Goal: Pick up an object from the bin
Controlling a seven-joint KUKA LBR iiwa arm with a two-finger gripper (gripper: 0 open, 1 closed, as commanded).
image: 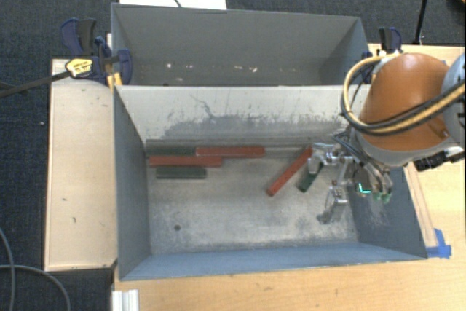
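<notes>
Wood or hard plastic, by the look of them: the pieces nearest the end effector (pixel 338 194) are a slanted orange-red bar (pixel 287 175) and a short dark green block (pixel 306 179). Both lie on the floor of the grey bin (pixel 240 229), just beside the end effector on the side away from the arm. The green block is the closer of the two, and it lies against or just short of the bar's upper end; I cannot tell which. Whether the end effector is released or clenched I cannot tell, and nothing can be seen held in it.

The bar is long, slim, straight-edged and evenly coloured. The block looks alike in section but is much shorter and almost black-green. From that, I judge each to be stiff, light and not fragile, with smooth flat faces that could skid on the metal floor if pushed rather than squeezed. The sensible hold is across the narrow width: at the middle of the bar's length, so it does not tip, or square across the block. Well apart from the end effector, farther from the arm, other bars (pixel 218 153) in red and dark green lie along the foot of the back wall.
</notes>
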